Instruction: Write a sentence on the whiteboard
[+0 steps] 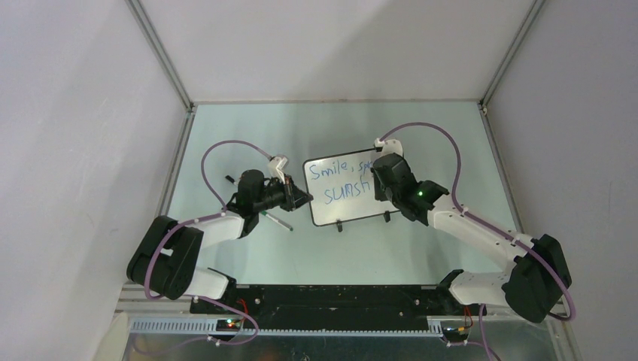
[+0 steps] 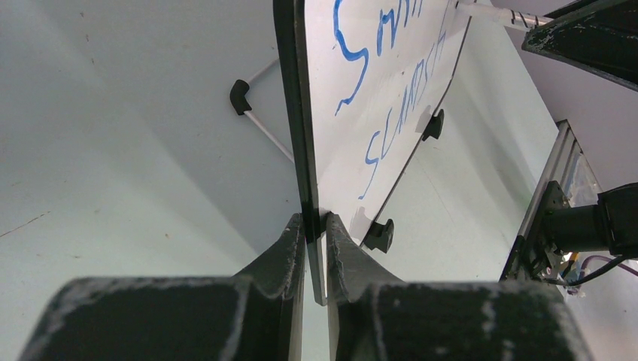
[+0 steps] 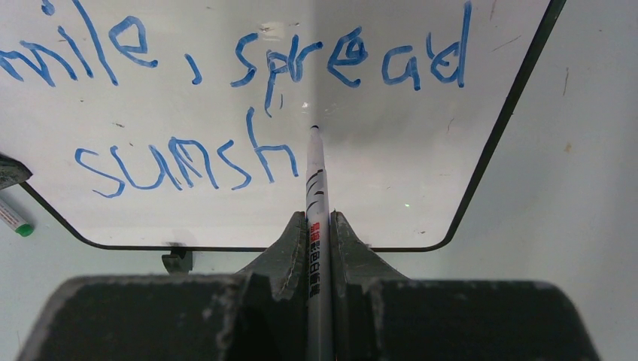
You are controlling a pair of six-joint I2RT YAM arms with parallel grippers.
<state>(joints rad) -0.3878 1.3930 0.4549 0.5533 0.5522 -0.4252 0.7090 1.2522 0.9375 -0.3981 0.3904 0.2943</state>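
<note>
The whiteboard (image 1: 342, 210) stands on two small black feet in the middle of the table. Its blue sentence (image 3: 248, 68) reads "Smile, spread" above "sunsh". My left gripper (image 1: 301, 198) is shut on the whiteboard's left edge (image 2: 301, 150). My right gripper (image 1: 378, 179) is shut on a white marker (image 3: 317, 195), whose tip sits at the board just right of the "h". The right arm hides the board's right part in the top view. The marker also shows in the left wrist view (image 2: 496, 13).
A pen with a green cap (image 1: 277, 221) lies on the table left of the board, its green end in the right wrist view (image 3: 15, 222). A small dark piece (image 1: 229, 179) lies further left. Grey enclosure walls surround the table.
</note>
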